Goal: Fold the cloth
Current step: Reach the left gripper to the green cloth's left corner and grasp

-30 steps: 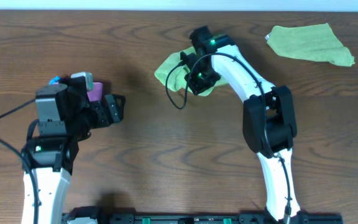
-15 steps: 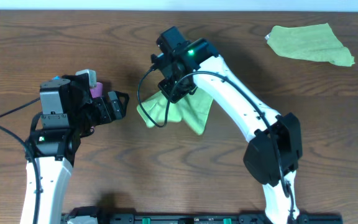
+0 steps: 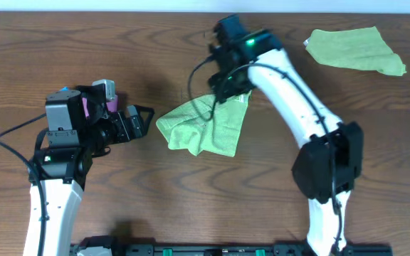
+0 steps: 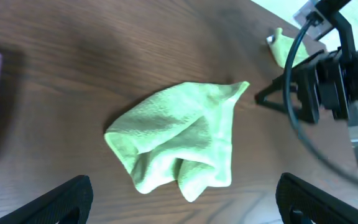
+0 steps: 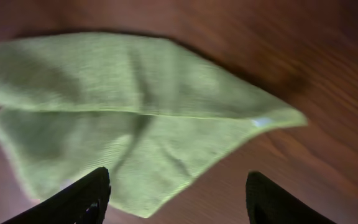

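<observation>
Lying apart, two cloths: bright cloth (image 3: 205,128), duller cloth (image 3: 354,50).

**Legible markings: none.**
No text, brand, number or sign could be read in any of the three views. The only label-like items were the small pale tags (image 5: 262,122) at one corner of each cloth (image 5: 135,93); they appeared blurred, and no print could be made out on them.
</observation>
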Available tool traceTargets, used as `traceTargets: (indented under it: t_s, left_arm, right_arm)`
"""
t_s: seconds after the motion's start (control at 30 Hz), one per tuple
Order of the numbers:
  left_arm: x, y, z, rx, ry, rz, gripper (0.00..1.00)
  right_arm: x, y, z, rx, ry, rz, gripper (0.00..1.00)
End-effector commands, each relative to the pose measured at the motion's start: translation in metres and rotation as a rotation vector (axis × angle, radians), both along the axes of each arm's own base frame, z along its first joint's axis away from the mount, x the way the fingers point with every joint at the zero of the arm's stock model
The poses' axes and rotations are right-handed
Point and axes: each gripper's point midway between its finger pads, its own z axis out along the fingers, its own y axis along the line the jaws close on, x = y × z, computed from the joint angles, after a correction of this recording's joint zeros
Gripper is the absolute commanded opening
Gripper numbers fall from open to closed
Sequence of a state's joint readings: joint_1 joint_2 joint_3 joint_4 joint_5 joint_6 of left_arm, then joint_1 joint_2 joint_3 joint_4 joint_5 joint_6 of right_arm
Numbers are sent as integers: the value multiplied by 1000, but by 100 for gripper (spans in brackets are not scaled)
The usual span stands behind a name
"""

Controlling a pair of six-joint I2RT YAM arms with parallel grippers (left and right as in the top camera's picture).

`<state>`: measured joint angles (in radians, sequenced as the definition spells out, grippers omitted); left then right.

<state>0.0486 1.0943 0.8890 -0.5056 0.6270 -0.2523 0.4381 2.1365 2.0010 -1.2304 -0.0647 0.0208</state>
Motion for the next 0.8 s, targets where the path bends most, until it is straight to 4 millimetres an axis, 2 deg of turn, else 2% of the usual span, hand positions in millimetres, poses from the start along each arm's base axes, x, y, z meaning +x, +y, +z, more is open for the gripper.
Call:
traceTargets:
  t_s: [0.0, 0.13, 0.37, 0.57, 0.63, 0.77]
  left_arm:
    - [2, -8, 9, -38, -7, -25, 95]
    - [4, -21, -5, -17, 45, -45, 96]
    - [5, -53, -39, 2, 180, -93, 95]
    - [6, -55, -87, -6, 364, -60, 95]
    - [14, -56, -102, -29, 407, -28, 95]
    - [30, -60, -118, -74, 441, 28, 95]
  right_arm:
    - [12, -20, 5, 103, 46, -155, 70]
    - [12, -23, 4, 219, 121, -220, 68]
    - [0, -12, -6, 205, 169, -215, 66]
    - [-2, -10, -6, 203, 172, -204, 65]
    - [-4, -11, -7, 198, 178, -199, 63]
    - [-6, -11, -7, 193, 183, -182, 62]
